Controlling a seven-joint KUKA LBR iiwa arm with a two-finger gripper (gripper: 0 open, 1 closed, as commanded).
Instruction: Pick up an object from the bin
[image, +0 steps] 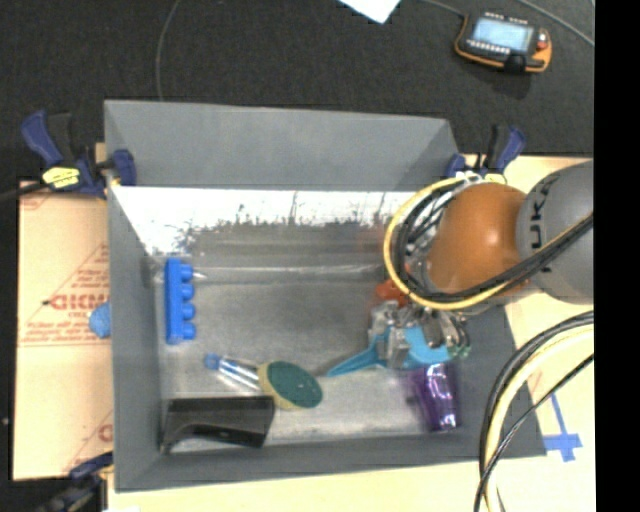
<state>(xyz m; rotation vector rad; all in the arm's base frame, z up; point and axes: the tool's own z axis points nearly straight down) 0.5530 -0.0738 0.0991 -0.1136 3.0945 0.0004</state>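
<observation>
Hand (415, 335) sits low over the wide end of a light-blue scoop (362, 361); open or clamped, cannot tell. Purple object (436, 397) lies just below the hand. Green-topped disc (293, 385) and blue block (180, 300) lie well to its left.

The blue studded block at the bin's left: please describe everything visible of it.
The blue block is a long, bright blue piece, plastic by its look, with a row of rounded studs along one long side. It lies flat on the floor of the bin, close to the left wall, its length running front to back. Nothing else touches it.
</observation>
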